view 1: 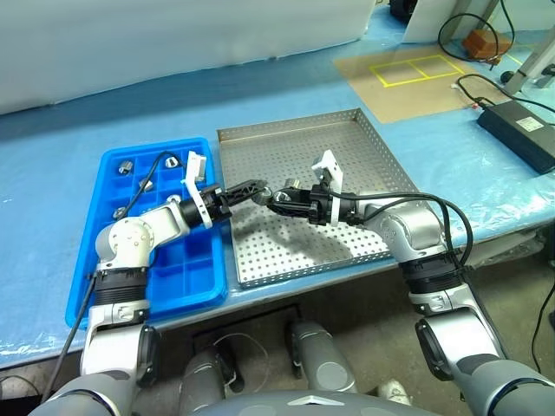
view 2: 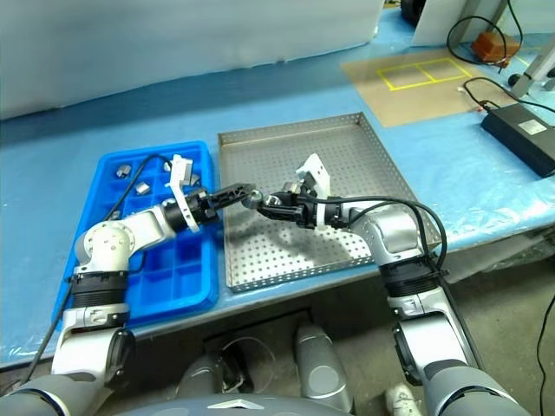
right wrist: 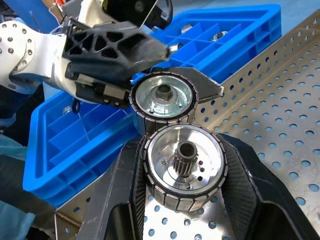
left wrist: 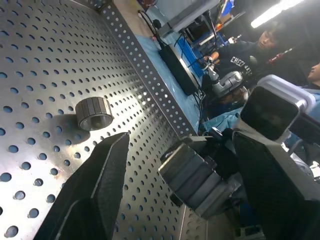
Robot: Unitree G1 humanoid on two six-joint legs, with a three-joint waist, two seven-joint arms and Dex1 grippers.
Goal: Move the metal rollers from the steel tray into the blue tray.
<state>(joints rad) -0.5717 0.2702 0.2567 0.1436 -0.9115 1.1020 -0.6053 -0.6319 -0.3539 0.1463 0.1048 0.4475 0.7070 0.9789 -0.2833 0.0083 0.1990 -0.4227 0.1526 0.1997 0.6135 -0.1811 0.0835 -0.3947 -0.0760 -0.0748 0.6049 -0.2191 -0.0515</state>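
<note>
Step in hand: hand-over of one metal roller between the two end effectors, held above the steel tray (view 1: 364,147) near its blue-tray side.
Right end effector (right wrist: 182,172): clamped on a roller (right wrist: 182,167), fingers either side of its ribbed rim, geared bore facing the wrist camera.
Left end effector (left wrist: 175,165): fingers spread wide, one each side of the roller tip; no contact seen yet. Its own dark fingers (right wrist: 107,47) sit just past a second roller (right wrist: 162,95) in the right wrist view; whether that one is gripped or merely lying behind, cannot tell.
Loose roller (left wrist: 93,113): alone on the perforated floor, apart from both end effectors.
Blue tray (view 1: 195,286): at 9 o'clock of the steel tray on the worktop; several rollers (view 1: 126,166) already in its far compartments, near compartments empty.
Next move (judgement): left closes squarely on the rim, right lets go only once that grip holds, then left swings to 9 o'clock over an empty compartment.
Risk (judgement): ribbed rim may slip mid-transfer.
</note>
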